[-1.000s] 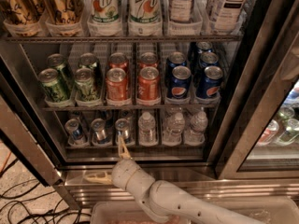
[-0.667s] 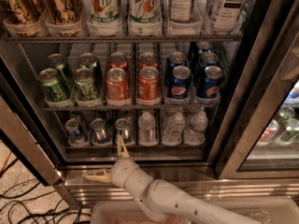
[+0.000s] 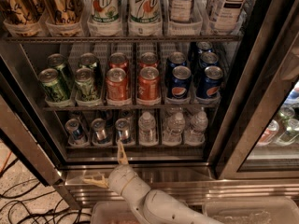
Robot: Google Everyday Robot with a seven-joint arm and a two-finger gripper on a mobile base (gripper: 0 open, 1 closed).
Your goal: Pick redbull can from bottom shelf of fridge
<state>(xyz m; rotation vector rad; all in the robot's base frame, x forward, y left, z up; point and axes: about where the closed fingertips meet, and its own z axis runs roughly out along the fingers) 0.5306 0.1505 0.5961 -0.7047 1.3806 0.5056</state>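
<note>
The fridge [image 3: 236,125] stands open in front of me. On its bottom shelf [image 3: 135,146], three slim blue-and-silver redbull cans stand side by side in the left lanes: one at the left [image 3: 74,130], one in the middle [image 3: 99,129] and one at the right [image 3: 124,129]. My gripper [image 3: 110,166] is just below and in front of the shelf's front edge, under the right-hand redbull can. It is open and empty. One tan finger [image 3: 122,153] points up at the shelf and the other [image 3: 95,181] points left. It touches no can.
Small water bottles [image 3: 174,127] fill the right lanes of the bottom shelf. Above is a rack with green [image 3: 55,84], orange [image 3: 117,84] and Pepsi cans [image 3: 180,82]. The steel sill [image 3: 187,175] lies under the gripper. Black cables [image 3: 23,204] lie on the floor at left. A second cooler door [image 3: 280,125] is at right.
The gripper has barely moved and stays open in front of the bottom shelf. The cans have not moved.
</note>
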